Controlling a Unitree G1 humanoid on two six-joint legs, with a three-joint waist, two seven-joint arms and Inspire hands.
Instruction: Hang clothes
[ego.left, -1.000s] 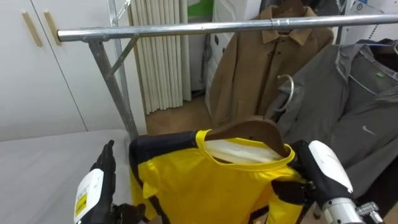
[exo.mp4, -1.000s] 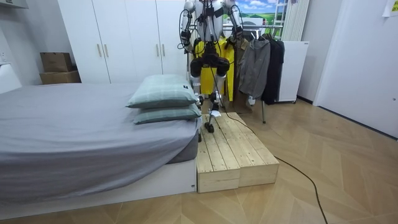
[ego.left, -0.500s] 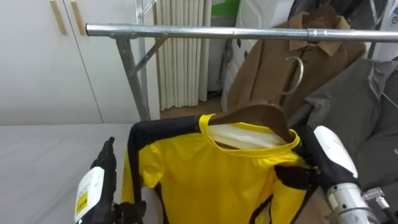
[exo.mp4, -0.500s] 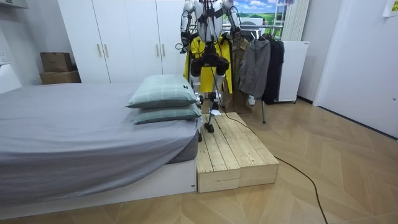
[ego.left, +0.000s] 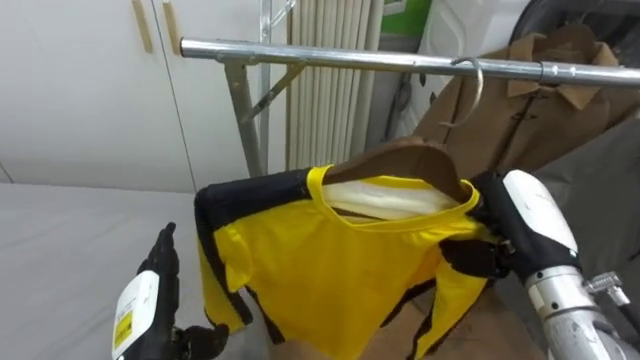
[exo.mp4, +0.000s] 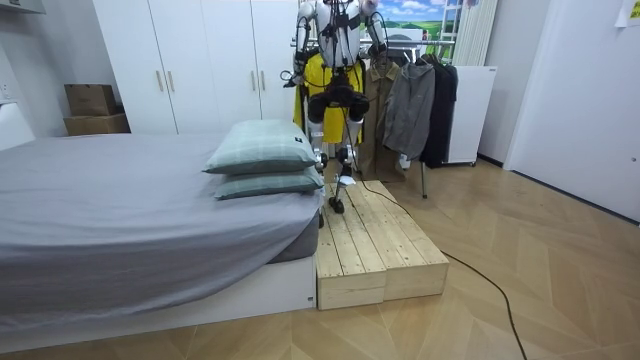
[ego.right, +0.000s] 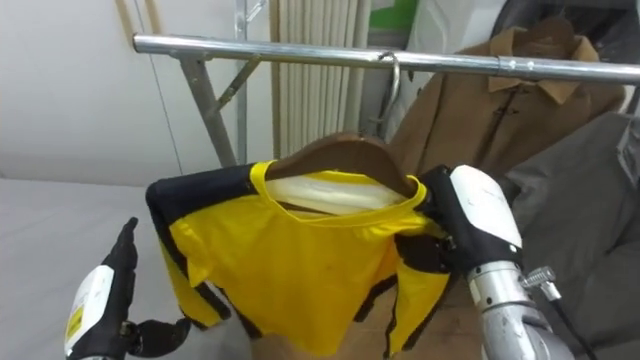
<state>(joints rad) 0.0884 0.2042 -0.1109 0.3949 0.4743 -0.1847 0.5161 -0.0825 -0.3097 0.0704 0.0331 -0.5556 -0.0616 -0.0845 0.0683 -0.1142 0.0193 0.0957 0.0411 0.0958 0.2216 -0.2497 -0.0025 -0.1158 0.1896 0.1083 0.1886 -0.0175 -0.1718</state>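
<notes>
The shirt (ego.left: 330, 270), judged soft and light on its stiff hanger (ego.left: 400, 162), is held just below the rail (ego.left: 330, 57), with the hook (ego.left: 468, 88) up at it. The shirt's shoulder, likely the firmest hold, is clasped by the right hand (ego.left: 478, 258). The left hand (ego.left: 145, 305), lower, is seen open and empty.

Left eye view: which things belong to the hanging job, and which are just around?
Job: yellow shirt, wooden hanger, metal rail, right hand, left hand.
Just around: brown coat, grey jacket, bed, wardrobe doors.
</notes>
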